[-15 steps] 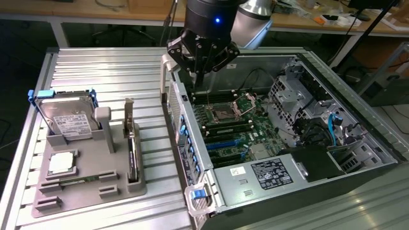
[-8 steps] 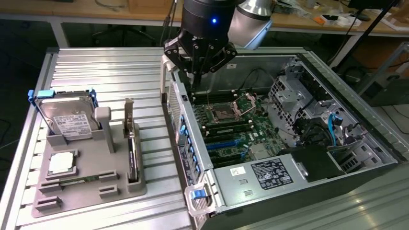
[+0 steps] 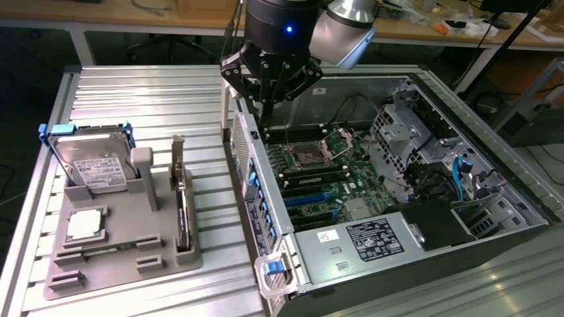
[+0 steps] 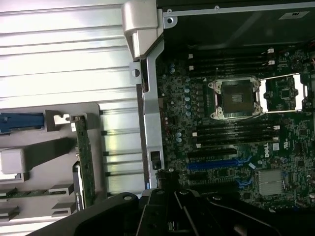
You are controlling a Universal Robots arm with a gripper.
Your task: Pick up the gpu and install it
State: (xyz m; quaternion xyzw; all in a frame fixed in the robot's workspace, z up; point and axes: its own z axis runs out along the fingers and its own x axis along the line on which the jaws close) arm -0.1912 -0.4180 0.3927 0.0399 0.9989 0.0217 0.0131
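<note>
Silver-grey arm [image 3: 351, 28], black wrist [image 3: 277, 23] with blue light [image 3: 287, 29], black claw [image 3: 267, 102].

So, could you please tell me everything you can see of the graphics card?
The graphics card is a long, thin, dark board with a silver metal bracket at one end. It stands on its long edge in a slot of the grey holder on the table, outside the computer case. Only the holder touches it.

"DELL" printed on the motherboard [image 4: 236, 147]
</note>
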